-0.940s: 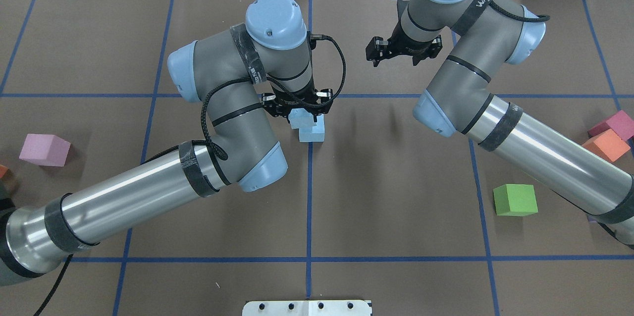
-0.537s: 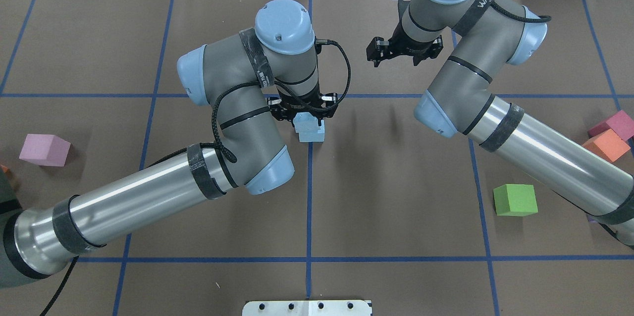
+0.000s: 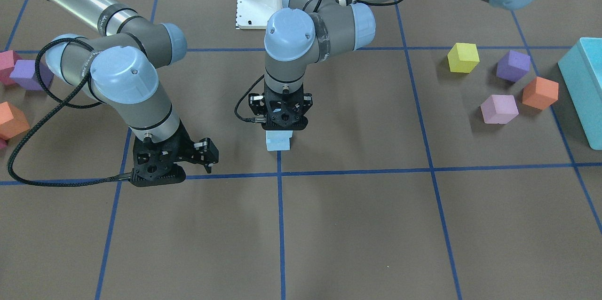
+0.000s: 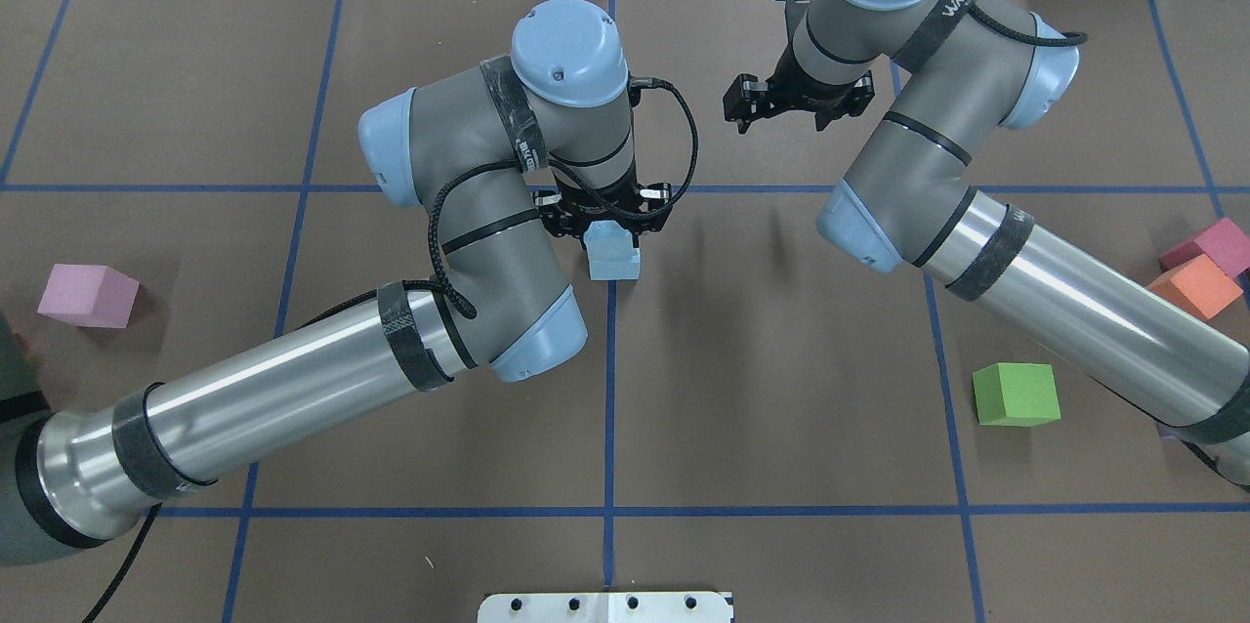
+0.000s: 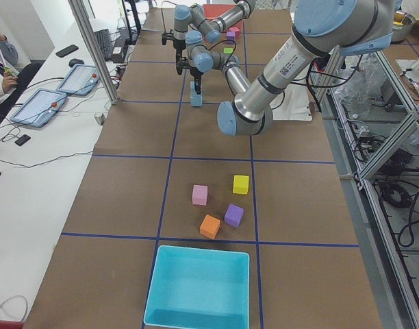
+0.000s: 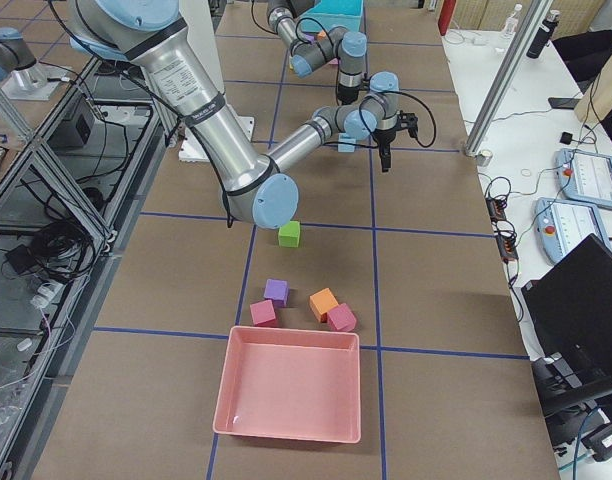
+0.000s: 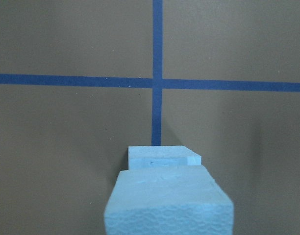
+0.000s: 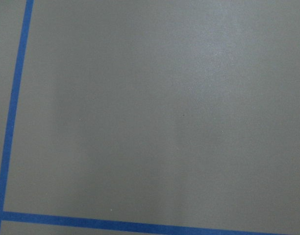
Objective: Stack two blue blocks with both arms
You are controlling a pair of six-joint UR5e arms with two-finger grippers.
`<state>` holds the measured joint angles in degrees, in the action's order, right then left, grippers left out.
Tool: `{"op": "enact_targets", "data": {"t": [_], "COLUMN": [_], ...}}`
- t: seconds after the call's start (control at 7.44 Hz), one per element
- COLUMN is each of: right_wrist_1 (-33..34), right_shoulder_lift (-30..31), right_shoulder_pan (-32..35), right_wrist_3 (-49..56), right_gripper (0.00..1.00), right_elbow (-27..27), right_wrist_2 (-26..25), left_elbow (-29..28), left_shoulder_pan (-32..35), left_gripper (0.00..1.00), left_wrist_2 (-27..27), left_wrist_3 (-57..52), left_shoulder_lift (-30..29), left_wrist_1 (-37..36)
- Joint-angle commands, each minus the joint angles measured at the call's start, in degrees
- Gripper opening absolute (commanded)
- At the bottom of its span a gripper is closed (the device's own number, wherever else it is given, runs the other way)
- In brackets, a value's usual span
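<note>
The upper blue block [image 7: 169, 200] stands over the lower blue block [image 7: 162, 156], so the pair's long axis runs straight up from the worktop [image 4: 781, 359]. Both are cubes, with their sides lying square to the blue tape lines. The lower blue block sits on the worktop just on the robot's side of the tape cross [image 4: 611, 188], astride the centre line. The upper one is grasped in the jaws of the left gripper [image 4: 612, 227], which points straight down. Whether the two blocks touch we cannot tell.

From overhead we see a single blue top face, partly covered by the wrist. The front-facing view gives two tiers under the gripper, their edges not quite flush. The left wrist camera shows both blocks, the upper one large in the foreground. The right wrist camera shows only worktop and tape.

The right gripper [image 4: 781, 115] hangs beyond the tape cross, toward the robot's right and well apart from it, jaws released and holding nothing. The green cube [image 4: 1016, 394] and the pink cube [image 4: 88, 295] lie well away from the cross, toward the worktop's ends.
</note>
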<state>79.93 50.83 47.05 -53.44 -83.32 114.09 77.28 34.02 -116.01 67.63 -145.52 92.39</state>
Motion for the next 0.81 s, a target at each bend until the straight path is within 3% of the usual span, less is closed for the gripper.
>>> {"op": "enact_targets", "data": {"t": [0.0, 0.67], "right_wrist_1": [0.05, -0.04], "right_shoulder_lift": [0.06, 0.06], "right_shoulder_pan": [-0.03, -0.11], "right_wrist_3": [0.00, 0.00], "right_gripper": [1.00, 1.00], "right_elbow": [0.00, 0.00], "right_wrist_2": [-0.01, -0.01], "left_elbow": [-0.29, -0.55], "left_shoulder_pan": [0.00, 0.00], "left_gripper": [0.53, 0.56], "left_wrist_2": [0.43, 0.52], "left_wrist_3": [-0.04, -0.04], "left_shoulder_lift": [-0.03, 0.14], "left_wrist_1": [0.25, 1.12]}}
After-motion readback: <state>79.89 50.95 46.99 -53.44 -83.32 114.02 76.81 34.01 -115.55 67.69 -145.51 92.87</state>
